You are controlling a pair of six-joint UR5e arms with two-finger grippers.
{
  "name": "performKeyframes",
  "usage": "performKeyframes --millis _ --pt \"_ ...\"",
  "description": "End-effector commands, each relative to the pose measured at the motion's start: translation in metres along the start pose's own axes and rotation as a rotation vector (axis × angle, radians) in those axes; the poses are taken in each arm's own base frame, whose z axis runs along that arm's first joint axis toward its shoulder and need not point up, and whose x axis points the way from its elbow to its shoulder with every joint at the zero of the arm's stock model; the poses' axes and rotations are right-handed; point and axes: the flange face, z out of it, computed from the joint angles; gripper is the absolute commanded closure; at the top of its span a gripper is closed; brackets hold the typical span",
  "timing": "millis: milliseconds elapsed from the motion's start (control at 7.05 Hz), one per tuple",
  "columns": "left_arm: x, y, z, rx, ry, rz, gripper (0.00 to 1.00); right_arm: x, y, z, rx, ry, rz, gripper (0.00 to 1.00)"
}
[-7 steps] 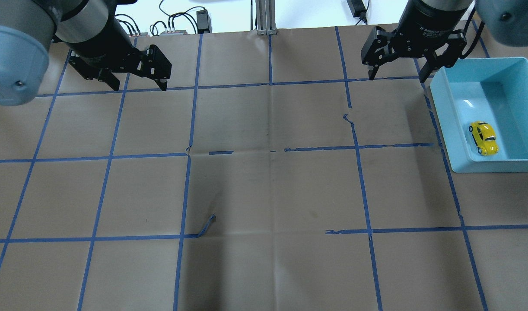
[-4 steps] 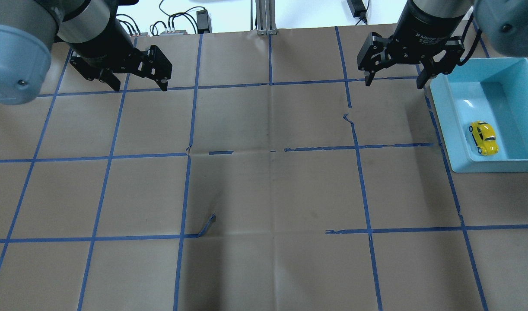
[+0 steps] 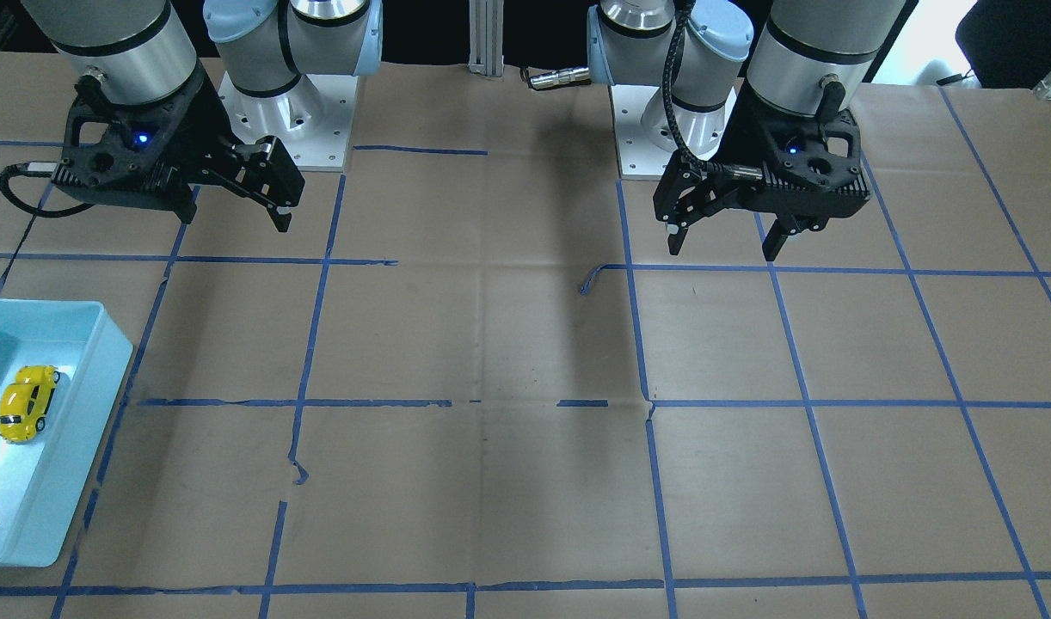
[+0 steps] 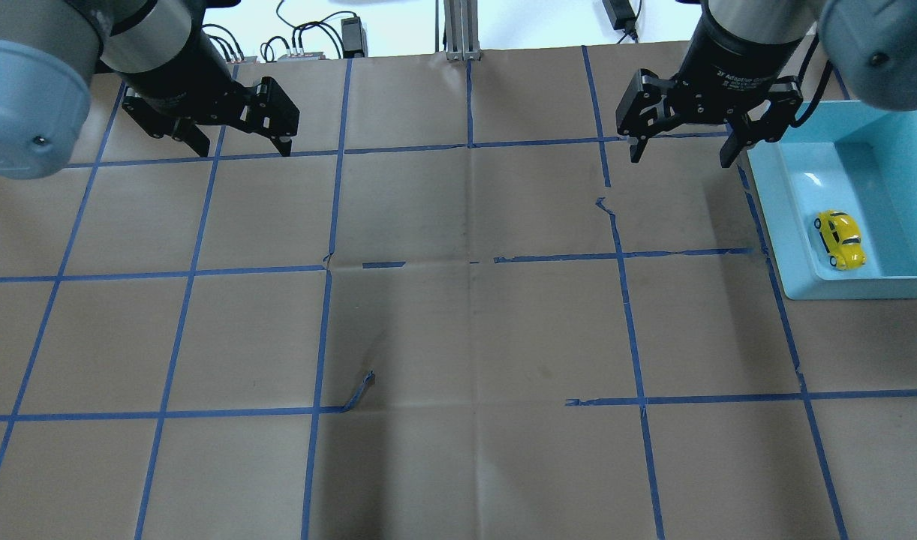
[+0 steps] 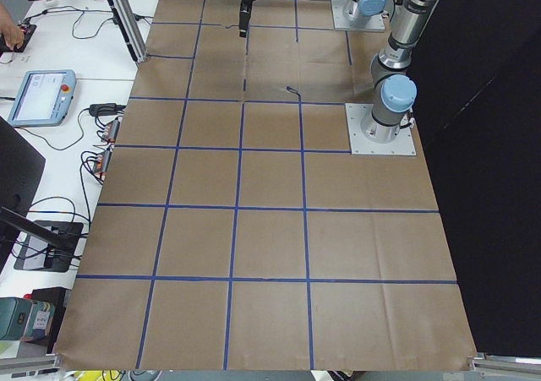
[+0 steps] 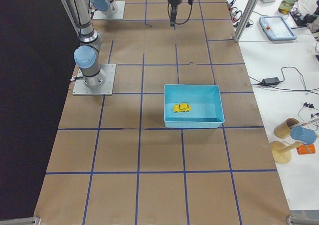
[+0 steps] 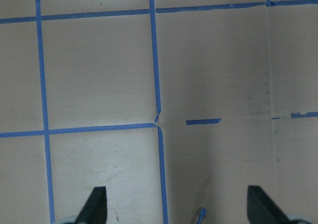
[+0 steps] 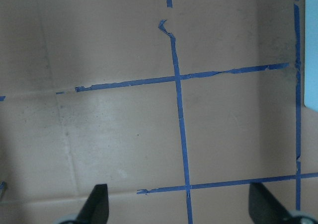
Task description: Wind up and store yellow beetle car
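Note:
The yellow beetle car [image 4: 840, 238] lies inside the light blue tray [image 4: 768, 214] at the table's right side. It also shows in the front view [image 3: 27, 401] and the right side view [image 6: 182, 108]. My right gripper [image 4: 680, 157] is open and empty, hanging above the table just left of the tray's far corner, apart from the car. My left gripper [image 4: 245, 150] is open and empty over the far left of the table. Both wrist views show spread fingertips [image 7: 97, 204] [image 8: 99, 204] over bare paper.
Brown paper with a blue tape grid covers the table [image 4: 458, 337]. A loose curl of tape [image 4: 359, 391] sticks up near the middle. Cables and power adapters [image 4: 352, 34] lie beyond the far edge. The tray's edge [image 8: 311, 45] shows in the right wrist view.
My right gripper has shifted slightly left and a little nearer, still open. The left gripper and the car have stayed put.

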Motion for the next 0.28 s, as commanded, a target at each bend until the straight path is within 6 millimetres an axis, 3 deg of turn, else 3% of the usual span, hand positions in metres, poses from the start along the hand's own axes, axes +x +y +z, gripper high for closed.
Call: performKeyframes --millis 0,142 --pt "0.0000 0.0010 -0.0002 0.000 0.000 0.001 0.01 -0.0008 0.0029 -0.0060 0.015 0.011 -0.003 0.00" --pt "0.0000 0.0006 0.0006 -0.001 0.000 0.000 0.01 -0.0030 0.0027 -0.0058 0.020 0.013 -0.008 0.00"
